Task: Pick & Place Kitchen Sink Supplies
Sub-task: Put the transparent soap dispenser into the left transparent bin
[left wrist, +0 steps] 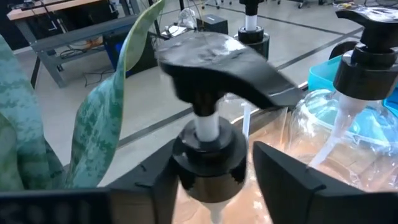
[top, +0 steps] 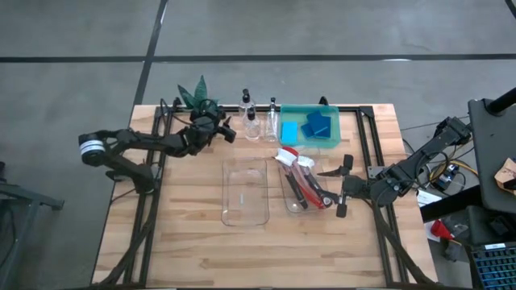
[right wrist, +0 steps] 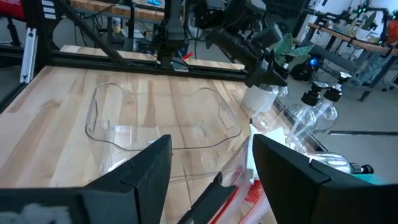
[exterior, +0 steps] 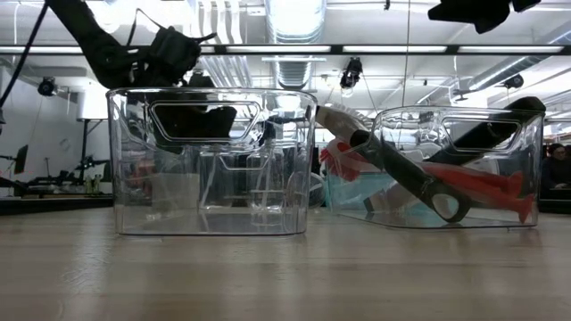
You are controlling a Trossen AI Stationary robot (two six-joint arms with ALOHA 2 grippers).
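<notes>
My left gripper reaches level toward the table's right, at the far edge beside the green plant. It is closing on a small clear bottle with a black pump top. Other clear bottles stand to the right of it on the table. Blue sponges lie in the green tray. Red and black-handled brushes lean in the right clear bin. My right gripper hovers open at that bin's right side, with nothing between its fingers. My left gripper has the bottle's black collar, just under the pump head, between its two fingers, one on each side. The fingers come in level from the table's left. The bottle is upright; in the right wrist view its body stands on the table below the gripper.
An empty clear bin stands at the table's middle, left of the bin with the brushes. The plant's leaves rise close beside my left gripper. A black frame runs along the table's sides and far edge.
</notes>
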